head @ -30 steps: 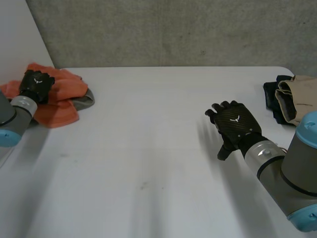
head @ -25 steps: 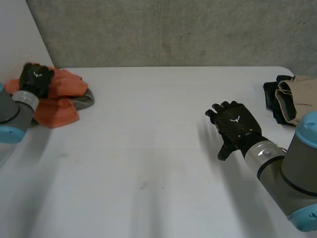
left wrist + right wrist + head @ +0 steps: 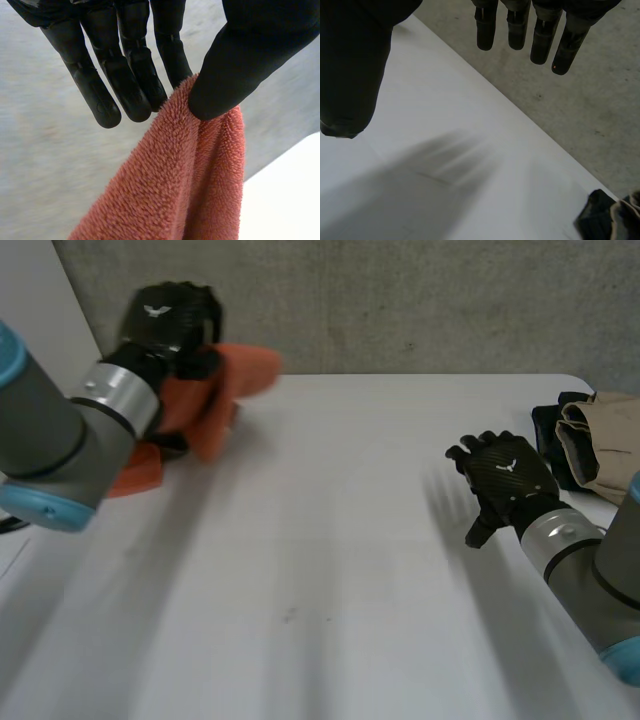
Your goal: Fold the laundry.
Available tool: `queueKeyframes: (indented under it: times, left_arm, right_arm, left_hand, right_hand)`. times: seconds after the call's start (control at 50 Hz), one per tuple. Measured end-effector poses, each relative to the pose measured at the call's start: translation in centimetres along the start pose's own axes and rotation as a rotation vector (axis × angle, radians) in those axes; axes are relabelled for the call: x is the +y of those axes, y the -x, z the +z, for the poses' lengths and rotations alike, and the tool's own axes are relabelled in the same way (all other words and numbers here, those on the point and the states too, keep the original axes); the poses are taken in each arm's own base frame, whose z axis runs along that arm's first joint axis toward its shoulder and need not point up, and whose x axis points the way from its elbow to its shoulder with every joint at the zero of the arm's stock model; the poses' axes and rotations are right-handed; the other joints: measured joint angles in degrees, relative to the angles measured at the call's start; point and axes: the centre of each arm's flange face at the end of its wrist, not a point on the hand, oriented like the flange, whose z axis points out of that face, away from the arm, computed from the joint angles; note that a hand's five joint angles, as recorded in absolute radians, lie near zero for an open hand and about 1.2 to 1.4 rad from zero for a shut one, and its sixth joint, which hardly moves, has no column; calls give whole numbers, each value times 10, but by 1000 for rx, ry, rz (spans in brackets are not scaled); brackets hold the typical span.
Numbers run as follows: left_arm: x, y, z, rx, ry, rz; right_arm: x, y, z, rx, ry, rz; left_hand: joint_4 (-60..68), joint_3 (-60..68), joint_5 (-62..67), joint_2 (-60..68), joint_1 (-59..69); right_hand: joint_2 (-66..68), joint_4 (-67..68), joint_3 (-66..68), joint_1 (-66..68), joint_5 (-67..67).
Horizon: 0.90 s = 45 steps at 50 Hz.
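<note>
towel (image 3: 215, 410): orange, at the far left corner of the table (image 3: 330, 540), one end lifted, the rest heaped
clothes (image 3: 590, 445): dark and beige heap at the right edge
left hand (image 3: 165, 325): raised, thumb and fingers pinching the towel's edge
right hand (image 3: 505, 480): fingers slack, empty, above the table near the clothes
step: probably drawing the towel out to lay flat
next: bring it to the middle, spread it
change: left hand has risen off the heap with the towel; right hand is nearer the right edge
</note>
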Motion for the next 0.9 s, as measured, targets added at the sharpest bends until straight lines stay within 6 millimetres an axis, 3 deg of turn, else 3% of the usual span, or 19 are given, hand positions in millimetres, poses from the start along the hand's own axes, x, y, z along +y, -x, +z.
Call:
queueKeyframes:
  times: [0.02, 0.06, 0.1, 0.16, 0.2, 0.24, 0.3, 0.32, 0.34, 0.36, 0.4, 0.42, 0.48, 0.62, 0.72, 0.8, 0.9]
  left_arm:
    - [0, 0, 0, 0, 0, 0]
    - [-8, -36, -12, 89, 13, -83]
    - [-11, -52, -17, 134, 19, -130]
    - [-13, -94, -30, 251, 43, -266]
    - [-7, -112, -35, 297, 66, -323]
    - [9, -143, -44, 371, 117, -402]
    - [19, -160, -50, 412, 147, -433]
    - [25, -171, -54, 437, 165, -447]
    - [37, -191, -64, 484, 202, -461]
    - [41, -197, -67, 499, 214, -461]
    - [44, -199, -69, 504, 220, -455]
    - [45, -199, -69, 502, 220, -449]
    - [43, -184, -63, 459, 201, -406]
    - [41, -113, -47, 280, 154, -140]
    - [48, -77, -49, 210, 183, 86]
    - [54, -68, -54, 209, 224, 189]
    - [62, -71, -58, 249, 262, 225]
  right_arm:
    - [0, 0, 0, 0, 0, 0]
    - [2, -7, 2, 21, 1, 2]
    - [2, -10, 3, 30, 1, 3]
    - [3, -17, 6, 50, -1, 5]
    - [3, -19, 6, 56, -2, 6]
    - [3, -21, 7, 64, -2, 7]
    - [3, -22, 8, 68, -1, 8]
    - [3, -22, 8, 69, 0, 8]
    - [4, -23, 8, 78, 4, 9]
    - [4, -23, 8, 80, 5, 9]
    - [4, -23, 7, 82, 7, 9]
    - [4, -23, 7, 82, 8, 9]
    - [2, -23, 7, 82, 7, 9]
    - [-11, -26, 1, 68, 16, 4]
    - [-23, -24, -17, 1, 106, -17]
    - [-28, -19, -35, -67, 208, -32]
    - [-30, -13, -52, -120, 286, -36]
  left_hand:
    - [0, 0, 0, 0, 0]
    - [0, 0, 0, 0, 0]
    - [0, 0, 0, 0, 0]
    - [0, 2, 0, 1, 0]
    - [0, 2, 0, 1, 0]
    - [0, 2, 0, 1, 0]
    - [0, 2, 0, 1, 0]
    - [-21, -29, -19, -29, -26]
    - [-231, -227, -226, -230, -264]
    - [-420, -410, -407, -425, -449]
    - [-455, -443, -436, -450, -471]
    - [-537, -524, -507, -531, -514]
    - [-560, -550, -524, -556, -519]
    - [-560, -550, -524, -558, -519]
    - [-560, -550, -524, -558, -519]
    - [-560, -550, -524, -558, -519]
    - [-542, -535, -504, -537, -500]
  right_hand:
    - [0, 0, 0, 0, 0]
    - [0, 0, 0, 0, 0]
    - [0, 0, 0, 0, 0]
    - [0, 0, 0, 0, 0]
    - [0, 0, 0, 0, 0]
    - [0, 0, 0, 0, 0]
    - [0, 0, 0, 0, 0]
    - [0, 0, 0, 0, 0]
    - [0, 0, 0, 0, 0]
    - [0, 0, 0, 0, 0]
    - [0, 0, 0, 0, 0]
    - [0, 0, 0, 0, 0]
    - [0, 0, 0, 0, 0]
    - [0, 0, 0, 0, 0]
    - [0, 0, 0, 0, 0]
    - [0, 0, 0, 0, 0]
    - [0, 0, 0, 0, 0]
